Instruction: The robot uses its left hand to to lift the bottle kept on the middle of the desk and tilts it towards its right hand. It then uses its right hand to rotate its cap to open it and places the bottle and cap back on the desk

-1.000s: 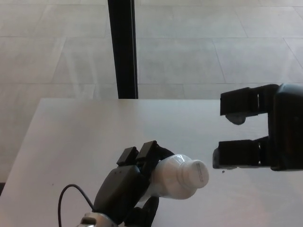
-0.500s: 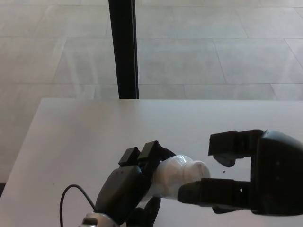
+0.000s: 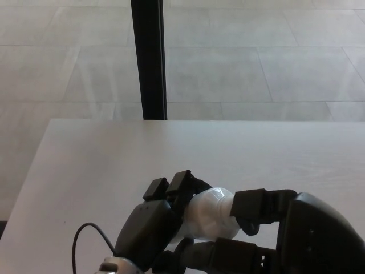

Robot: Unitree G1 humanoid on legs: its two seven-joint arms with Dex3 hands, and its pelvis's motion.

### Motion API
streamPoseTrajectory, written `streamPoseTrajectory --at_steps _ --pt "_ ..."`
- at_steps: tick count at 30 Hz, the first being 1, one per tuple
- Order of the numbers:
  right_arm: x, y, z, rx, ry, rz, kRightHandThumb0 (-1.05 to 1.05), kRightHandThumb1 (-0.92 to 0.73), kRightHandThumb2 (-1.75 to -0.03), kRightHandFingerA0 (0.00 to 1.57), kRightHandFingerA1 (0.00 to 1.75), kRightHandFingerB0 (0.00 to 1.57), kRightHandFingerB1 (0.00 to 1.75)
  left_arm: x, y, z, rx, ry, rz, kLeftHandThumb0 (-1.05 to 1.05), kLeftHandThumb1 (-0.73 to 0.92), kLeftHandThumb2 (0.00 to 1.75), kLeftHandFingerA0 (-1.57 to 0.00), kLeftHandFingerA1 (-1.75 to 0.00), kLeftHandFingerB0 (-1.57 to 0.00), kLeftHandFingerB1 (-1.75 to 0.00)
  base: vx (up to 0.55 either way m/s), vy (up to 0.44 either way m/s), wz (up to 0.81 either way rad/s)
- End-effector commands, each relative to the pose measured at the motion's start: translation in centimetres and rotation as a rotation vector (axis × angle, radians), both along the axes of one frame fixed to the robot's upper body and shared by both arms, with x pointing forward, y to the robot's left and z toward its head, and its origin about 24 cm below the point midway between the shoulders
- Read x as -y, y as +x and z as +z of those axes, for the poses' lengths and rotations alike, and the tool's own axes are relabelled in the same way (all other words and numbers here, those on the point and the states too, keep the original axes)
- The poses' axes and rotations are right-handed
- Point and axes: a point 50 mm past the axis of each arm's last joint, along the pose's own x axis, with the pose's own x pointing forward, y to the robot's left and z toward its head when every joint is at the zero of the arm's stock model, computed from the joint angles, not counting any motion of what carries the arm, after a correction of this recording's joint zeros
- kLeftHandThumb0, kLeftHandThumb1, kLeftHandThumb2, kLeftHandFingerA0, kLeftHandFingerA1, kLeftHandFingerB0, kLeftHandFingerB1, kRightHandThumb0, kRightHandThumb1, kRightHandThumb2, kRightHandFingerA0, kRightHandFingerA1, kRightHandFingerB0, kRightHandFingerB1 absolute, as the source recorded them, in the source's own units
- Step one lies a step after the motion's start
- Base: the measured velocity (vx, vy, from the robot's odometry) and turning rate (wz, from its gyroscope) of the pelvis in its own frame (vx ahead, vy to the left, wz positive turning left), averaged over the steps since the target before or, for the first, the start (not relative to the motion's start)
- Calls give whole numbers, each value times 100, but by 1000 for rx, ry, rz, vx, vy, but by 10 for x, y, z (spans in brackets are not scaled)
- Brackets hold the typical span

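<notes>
My left hand (image 3: 151,228) is shut on a white bottle (image 3: 208,216), held above the near part of the white desk (image 3: 114,160) and tilted so its neck points right. My right hand (image 3: 288,240) has come in from the right and its fingers (image 3: 256,206) are still open at the bottle's cap end, the upper one in front of the cap. The cap itself is hidden behind those fingers.
A black vertical post (image 3: 149,57) stands beyond the desk's far edge. A thin black cable (image 3: 80,240) loops beside my left wrist. Grey tiled floor (image 3: 256,63) lies behind the desk.
My right hand has moved left and down from the desk's right side onto the bottle's cap end, now covering the cap. The left hand and bottle have stayed put.
</notes>
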Motion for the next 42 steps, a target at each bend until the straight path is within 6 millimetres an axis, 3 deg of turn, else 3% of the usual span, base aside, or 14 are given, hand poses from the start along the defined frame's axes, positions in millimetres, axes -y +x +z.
streamPoseTrajectory --at_steps 1,4,5,6,13,16,18,26,27,29,30,31,32,42 --pt "60 16 -2 -601 514 -677 -52 -64 -61 99 147 53 48 -12 -4 -3 -18 8 51 23 48 163 -118 -175 -111 -155 0 0 0" --pt "64 13 6 -557 538 -680 -53 -64 -63 98 152 51 48 -12 -4 -3 -19 13 48 25 47 166 -119 -175 -112 -155 0 0 0" --pt "65 12 10 -536 550 -675 -59 -52 -82 105 137 46 57 -12 -4 -3 -10 10 44 26 47 165 -119 -175 -112 -155 0 0 0" --pt "65 11 13 -518 551 -678 -52 -63 -62 96 155 50 49 -12 -4 -3 -10 7 48 26 46 165 -117 -175 -111 -154 0 0 0" --pt "76 -1 41 -413 599 -686 -53 -63 -64 93 159 53 54 -12 -5 -5 -11 -7 57 27 47 167 -120 -175 -113 -154 0 0 0" --pt "81 -7 47 -393 604 -691 -55 -63 -63 96 156 55 54 -12 -5 -5 -7 5 57 26 47 167 -121 -175 -113 -154 0 0 0" --pt "86 -13 49 -383 607 -710 -61 -52 -84 108 135 53 61 -13 -5 -4 -2 1 55 25 47 165 -119 -175 -112 -155 0 0 0" --pt "86 -24 29 -508 567 -741 -58 -53 -84 108 131 53 59 -12 -6 -4 -6 -3 56 25 48 163 -121 -175 -113 -156 0 0 0" --pt "84 -25 24 -534 557 -737 -52 -64 -60 103 141 58 49 -12 -6 -4 2 1 57 25 47 162 -122 -175 -114 -156 0 0 0" --pt "76 -26 13 -595 513 -747 -58 -62 -63 105 137 56 49 -12 -5 -4 8 -10 60 24 48 167 -119 -175 -112 -156 0 0 0" --pt "73 -25 8 -624 505 -756 -53 -50 -94 119 124 53 63 -12 -5 -4 8 -8 59 24 49 166 -119 -175 -113 -156 0 0 0" --pt "73 -25 8 -627 505 -758 -53 -50 -94 119 124 53 63 -12 -5 -4 8 -7 59 24 49 166 -119 -175 -113 -156 0 0 0" --pt "71 -25 6 -639 498 -760 -57 -65 -59 106 129 55 46 -13 -4 -3 4 -2 62 23 48 167 -118 -175 -112 -156 0 0 0" --pt "67 -10 -7 -714 522 -837 -59 -64 -62 95 144 50 47 -13 -6 -5 -4 -9 62 25 49 164 -119 -175 -112 -156 0 0 0"
